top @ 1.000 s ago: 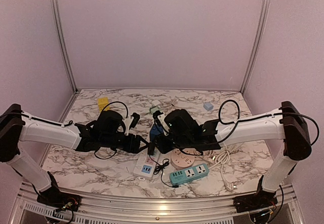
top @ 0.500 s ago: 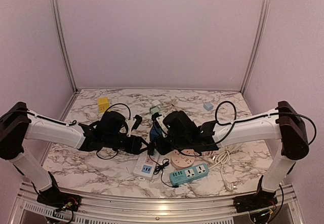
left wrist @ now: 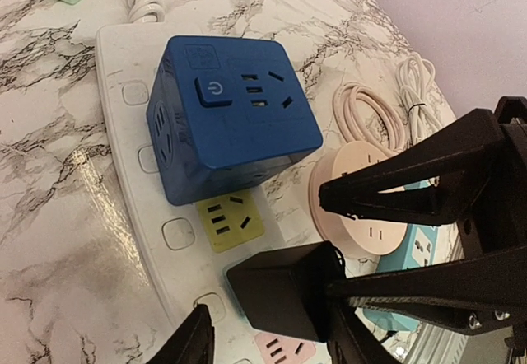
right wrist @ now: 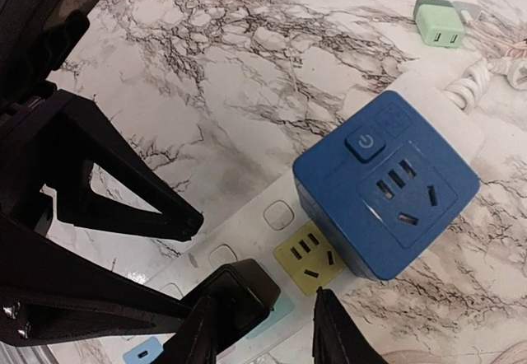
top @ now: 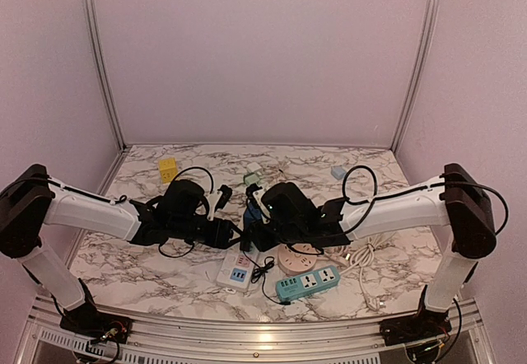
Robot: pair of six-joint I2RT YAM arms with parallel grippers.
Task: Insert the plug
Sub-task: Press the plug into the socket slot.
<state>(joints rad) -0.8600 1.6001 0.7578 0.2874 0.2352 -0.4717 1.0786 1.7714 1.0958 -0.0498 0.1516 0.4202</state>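
Left wrist: boxy black plug (left wrist: pixel 280 294) over glossy white strip (left wrist: pixel 115 55).

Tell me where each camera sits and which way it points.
Top external: above and behind the bases, facing forward and down over the marble table; left arm and right arm reach inward.
Left wrist: on the left arm, facing down at the blue cube adapter; left claw at the bottom edge, right claw at the right.
Right wrist: same target; right claw at the bottom, left claw at the left.
Shared: both wrist views show the white strip and black plug.
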